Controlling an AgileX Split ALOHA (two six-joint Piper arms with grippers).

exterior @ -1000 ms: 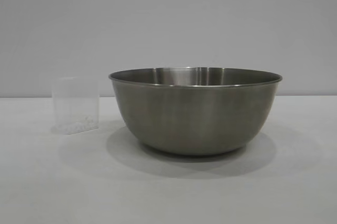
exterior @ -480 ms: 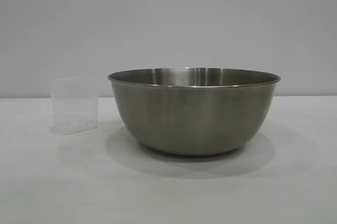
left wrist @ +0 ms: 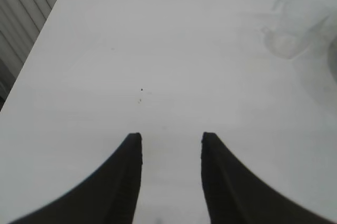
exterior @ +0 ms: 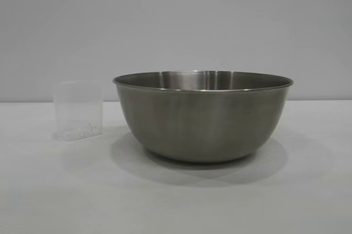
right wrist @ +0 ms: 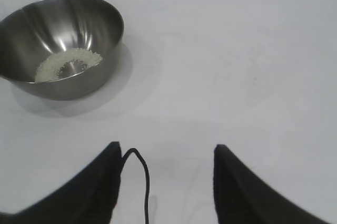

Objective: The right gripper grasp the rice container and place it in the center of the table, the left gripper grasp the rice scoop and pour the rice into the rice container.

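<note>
Your black left gripper [left wrist: 171, 145] sits partly open over bare white table [left wrist: 131, 50], gripping nothing; your right gripper [right wrist: 167, 155] gapes wider, also empty. The big steel bowl [right wrist: 63, 45] already holds a ring of rice [right wrist: 68, 63], with the clear plastic scoop [exterior: 78, 110] parked beside it. Looks finished; I'd just retreat.
</note>
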